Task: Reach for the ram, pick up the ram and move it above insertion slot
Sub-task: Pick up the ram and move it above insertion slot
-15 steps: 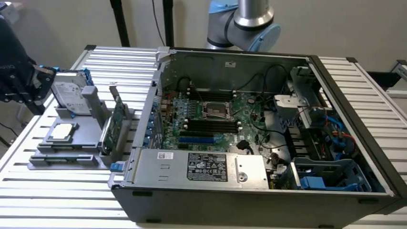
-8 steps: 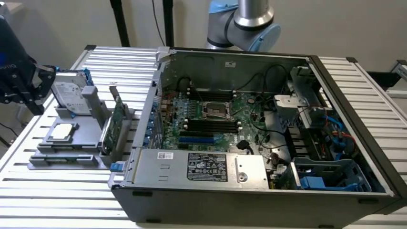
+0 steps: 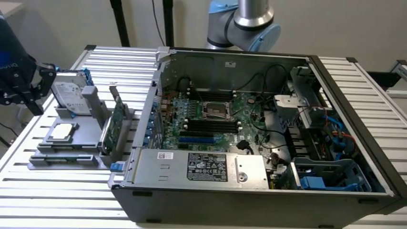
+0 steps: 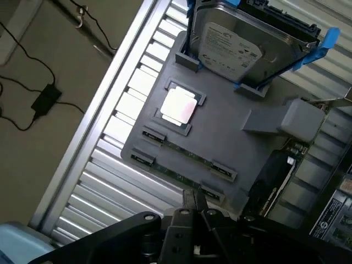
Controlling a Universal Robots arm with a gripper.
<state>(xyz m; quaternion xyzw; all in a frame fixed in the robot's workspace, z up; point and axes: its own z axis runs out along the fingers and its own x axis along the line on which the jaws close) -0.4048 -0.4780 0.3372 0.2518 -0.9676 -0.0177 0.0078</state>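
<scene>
Black jaws are hanging just over the edge of the grey holder (image 4: 220,126), and they are shut. They are not carrying anything. The ram (image 4: 179,177) is sitting right under them, a long thin stick standing on its edge in a slot along the holder's outer side, with small clips at both ends. In the exterior view it is lying along the front of the holder (image 3: 66,161).

Going further out, a square silver chip (image 4: 179,105) is resting in the middle of the holder. A hard drive (image 4: 236,47) is leaning in blue clips at the far end. The wider green card (image 4: 275,179) is standing up on the side toward the open computer case (image 3: 254,200). All of it is sitting on the silver ribbed desk (image 3: 57,191).

I think the reaching step is going on, and it is not nearly done, because the ram is not picked up yet. Grabbing it is going to need a straight, careful pinch on its thin top edge. The black slots (image 3: 210,126) inside the case are waiting well apart from it, over the case wall.
</scene>
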